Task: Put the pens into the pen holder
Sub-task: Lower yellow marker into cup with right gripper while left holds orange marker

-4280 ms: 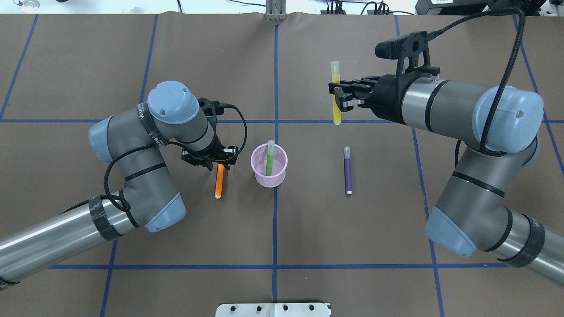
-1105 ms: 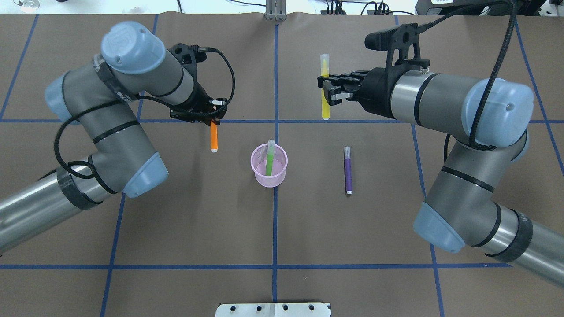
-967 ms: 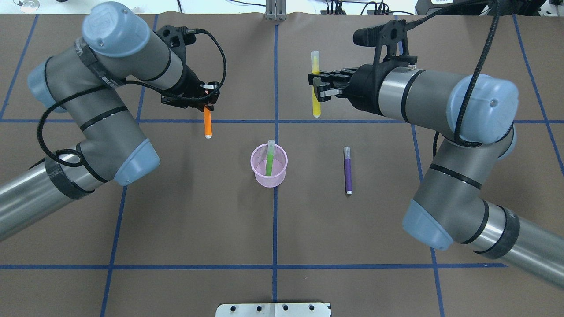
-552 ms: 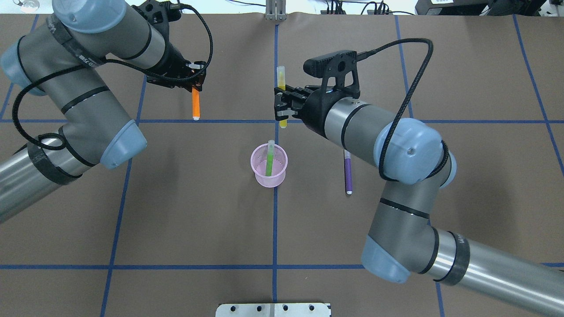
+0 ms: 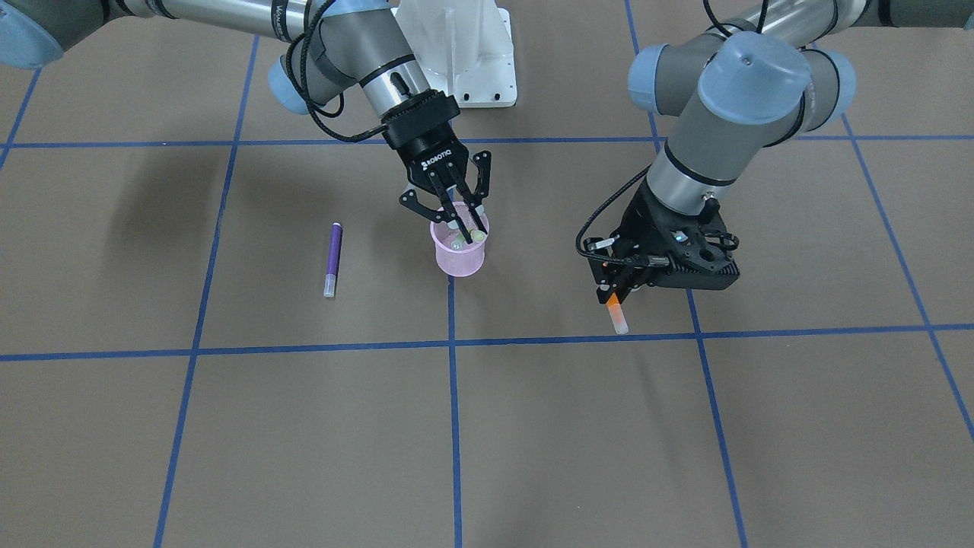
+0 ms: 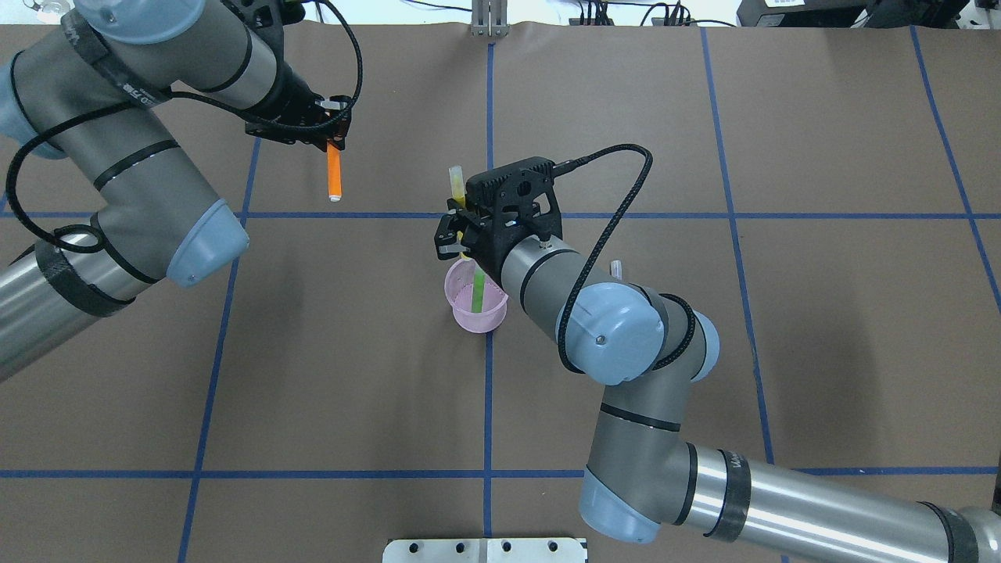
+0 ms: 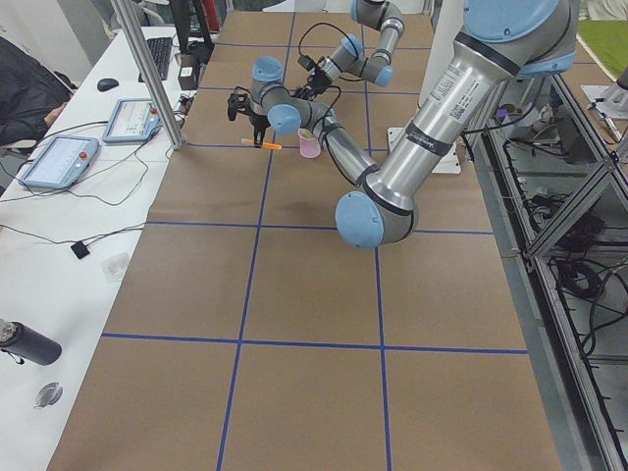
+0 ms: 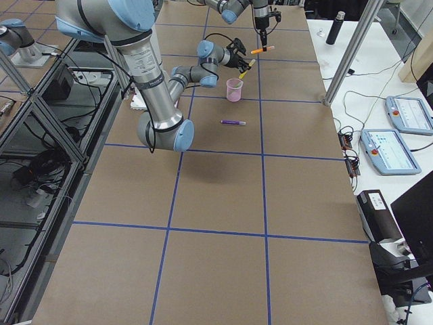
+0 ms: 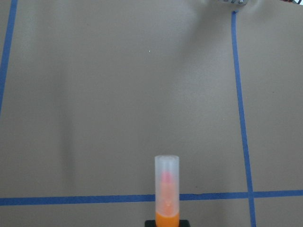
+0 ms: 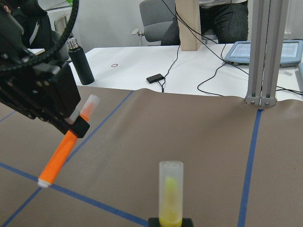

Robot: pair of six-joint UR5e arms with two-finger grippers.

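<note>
The pink mesh pen holder (image 6: 471,310) stands at the table's middle with a green pen (image 6: 478,286) leaning inside. Directly over its rim (image 5: 459,257), my right gripper (image 5: 459,221) is shut on a yellow pen (image 6: 456,186), held tilted; this yellow pen (image 10: 170,196) shows capped in the right wrist view. Far back left, my left gripper (image 6: 329,143) is shut on an orange pen (image 6: 335,173) that hangs above the table, the same orange pen (image 9: 166,189) showing at the bottom of the left wrist view. A purple pen (image 5: 332,257) lies flat to the holder's right, mostly hidden under my right arm in the overhead view.
A white base plate (image 6: 485,550) sits at the near table edge. Beyond the far edge are a metal post (image 10: 262,52), a dark bottle (image 10: 80,61), tablets, cables and a seated person (image 10: 222,19). Blue tape lines grid the brown table.
My right gripper has swung the yellow pen from the back right in over the pen holder. My left gripper lifted the orange pen off the table and carried it back and left.
</note>
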